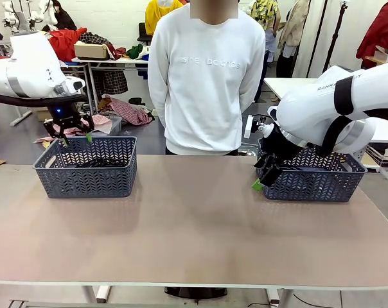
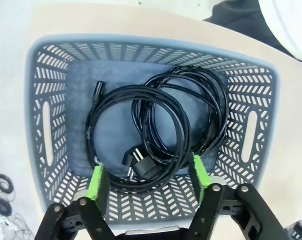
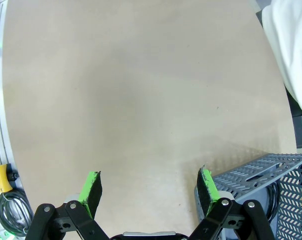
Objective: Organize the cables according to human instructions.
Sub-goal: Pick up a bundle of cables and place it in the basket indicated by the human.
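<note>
Two coiled black cables (image 2: 141,135) lie overlapping on the floor of the blue-grey left basket (image 2: 41,125), one with a round plug (image 2: 138,167) near my side. My left gripper (image 2: 148,176) hangs open just above them with nothing between its green pads (image 2: 97,182). From the front it hovers over that basket (image 1: 85,168), left gripper (image 1: 76,138) clear of the rim. My right gripper (image 1: 261,179) is open and empty beside the left end of the right basket (image 1: 313,183), facing bare table (image 3: 141,100). The human (image 1: 207,77) stands at the far edge, hands behind the back.
The right basket's corner (image 3: 263,172) sits close to my right fingers (image 3: 206,184). A yellow button (image 3: 0,177) and a coiled green-black cord (image 3: 11,210) lie off the table's edge. The tabletop (image 1: 194,218) stretches wide between the baskets.
</note>
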`<state>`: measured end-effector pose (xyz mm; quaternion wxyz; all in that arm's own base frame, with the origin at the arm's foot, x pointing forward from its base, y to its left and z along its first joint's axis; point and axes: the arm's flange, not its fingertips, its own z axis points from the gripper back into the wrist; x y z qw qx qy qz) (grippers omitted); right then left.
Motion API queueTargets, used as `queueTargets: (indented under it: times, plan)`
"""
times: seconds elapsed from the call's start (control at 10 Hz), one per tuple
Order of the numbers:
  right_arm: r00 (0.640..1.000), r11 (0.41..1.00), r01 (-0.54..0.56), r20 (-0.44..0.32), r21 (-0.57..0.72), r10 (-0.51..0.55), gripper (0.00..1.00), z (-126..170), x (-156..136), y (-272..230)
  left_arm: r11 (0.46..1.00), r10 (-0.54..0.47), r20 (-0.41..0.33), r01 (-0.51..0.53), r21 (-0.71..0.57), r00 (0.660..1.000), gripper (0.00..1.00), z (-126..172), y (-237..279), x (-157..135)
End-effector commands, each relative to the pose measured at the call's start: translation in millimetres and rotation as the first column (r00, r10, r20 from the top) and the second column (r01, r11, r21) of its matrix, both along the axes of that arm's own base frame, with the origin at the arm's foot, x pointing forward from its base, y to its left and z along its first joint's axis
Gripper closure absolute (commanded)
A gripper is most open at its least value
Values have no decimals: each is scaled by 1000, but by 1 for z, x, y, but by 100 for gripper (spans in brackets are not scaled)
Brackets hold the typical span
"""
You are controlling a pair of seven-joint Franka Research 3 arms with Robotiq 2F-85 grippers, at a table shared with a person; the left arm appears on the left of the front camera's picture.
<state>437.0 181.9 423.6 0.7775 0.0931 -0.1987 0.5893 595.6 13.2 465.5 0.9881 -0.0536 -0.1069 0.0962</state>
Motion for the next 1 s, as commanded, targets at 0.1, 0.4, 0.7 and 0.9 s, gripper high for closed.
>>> queueTargets:
  times: [0.1,0.4,0.7,0.9]
  plan:
    - [1000,1000,-8,4,-1,8,0,1,-1,0,1000,-17,-7,17,-21,1000,0,0,3,-8]
    - [1000,1000,-8,4,-1,8,0,1,-1,0,1000,4,-5,-4,-5,1000,0,-1,0,-1]
    - [1000,1000,-8,4,-1,8,0,1,-1,0,1000,4,-5,-4,-5,1000,0,-1,0,-1]
    - [1000,1000,-8,4,-1,8,0,1,-1,0,1000,4,-5,-4,-5,1000,0,-1,0,-1]
